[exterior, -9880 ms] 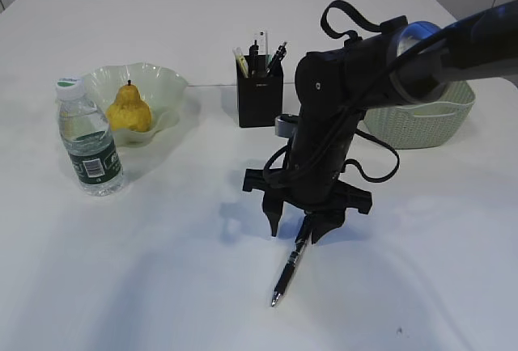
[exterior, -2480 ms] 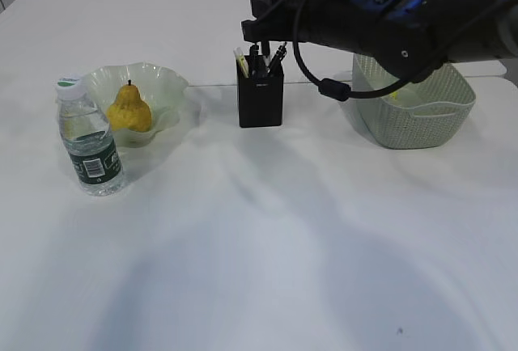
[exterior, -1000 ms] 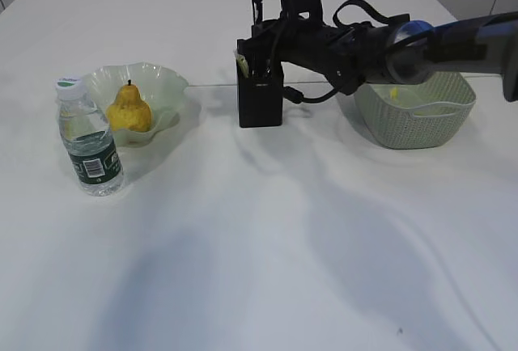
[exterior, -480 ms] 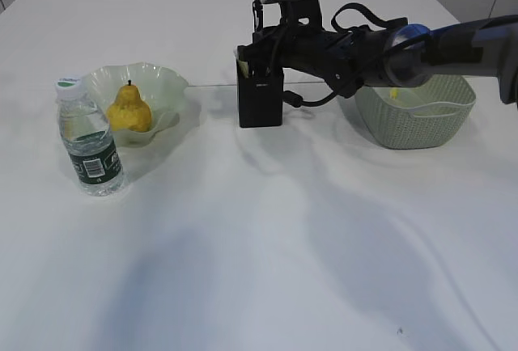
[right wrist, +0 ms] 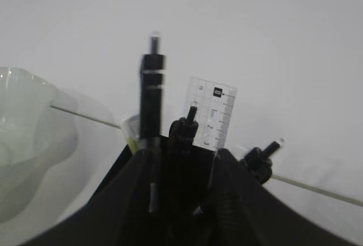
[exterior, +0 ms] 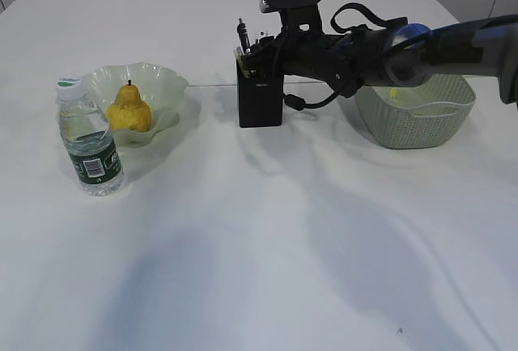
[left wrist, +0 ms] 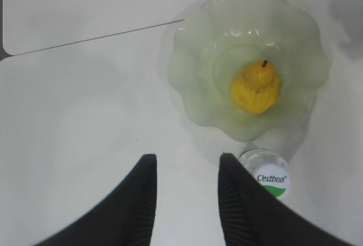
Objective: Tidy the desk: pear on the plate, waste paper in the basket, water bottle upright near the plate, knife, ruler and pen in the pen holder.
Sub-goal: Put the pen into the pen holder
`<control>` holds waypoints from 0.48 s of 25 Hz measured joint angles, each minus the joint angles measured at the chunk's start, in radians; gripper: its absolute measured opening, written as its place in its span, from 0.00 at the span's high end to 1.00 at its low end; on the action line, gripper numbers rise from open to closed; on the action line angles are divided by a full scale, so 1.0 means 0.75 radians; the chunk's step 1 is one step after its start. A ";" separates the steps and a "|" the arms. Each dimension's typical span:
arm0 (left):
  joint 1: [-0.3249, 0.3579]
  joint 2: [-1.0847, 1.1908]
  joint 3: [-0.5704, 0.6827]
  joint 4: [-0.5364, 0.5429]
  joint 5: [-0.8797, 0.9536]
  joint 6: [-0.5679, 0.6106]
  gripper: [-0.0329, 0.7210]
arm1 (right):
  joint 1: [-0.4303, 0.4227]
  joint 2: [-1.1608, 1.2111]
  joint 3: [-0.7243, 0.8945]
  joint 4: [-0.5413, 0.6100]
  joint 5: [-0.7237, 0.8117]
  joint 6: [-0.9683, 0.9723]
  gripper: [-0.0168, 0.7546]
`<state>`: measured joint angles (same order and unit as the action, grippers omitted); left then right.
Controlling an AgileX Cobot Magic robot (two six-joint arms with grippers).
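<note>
Right claw (right wrist: 173,200) stands parted just above the pen holder (exterior: 260,103) — the pen (right wrist: 152,115) sits inside, apparently just let go — while the left claw (left wrist: 184,195) hangs half open, empty.

The right arm (exterior: 380,44) was black, glossy, draped with looped black cables, a silvery-blue ring at one joint and, apparently, a grey camera block on top; finger pads (left wrist: 142,200) were matte black, curved.

Under me lies a white counter (exterior: 267,254). A thin dark seam (left wrist: 91,38) crosses it. Soft grey shadows fall on it.
</note>
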<state>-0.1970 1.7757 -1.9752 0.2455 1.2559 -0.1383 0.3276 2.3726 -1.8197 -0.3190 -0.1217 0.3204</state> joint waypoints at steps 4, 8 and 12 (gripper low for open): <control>0.000 0.000 0.000 -0.001 0.000 0.000 0.62 | 0.000 -0.029 -0.008 0.000 0.076 0.000 0.56; 0.000 0.000 0.000 -0.001 0.000 0.000 0.62 | 0.000 -0.117 -0.032 0.000 0.153 0.003 0.56; 0.000 0.000 0.000 -0.001 0.000 0.000 0.62 | 0.000 -0.208 -0.052 0.000 0.271 0.004 0.56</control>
<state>-0.1970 1.7757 -1.9752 0.2448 1.2559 -0.1383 0.3276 2.2170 -1.8591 -0.3190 0.0817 0.3232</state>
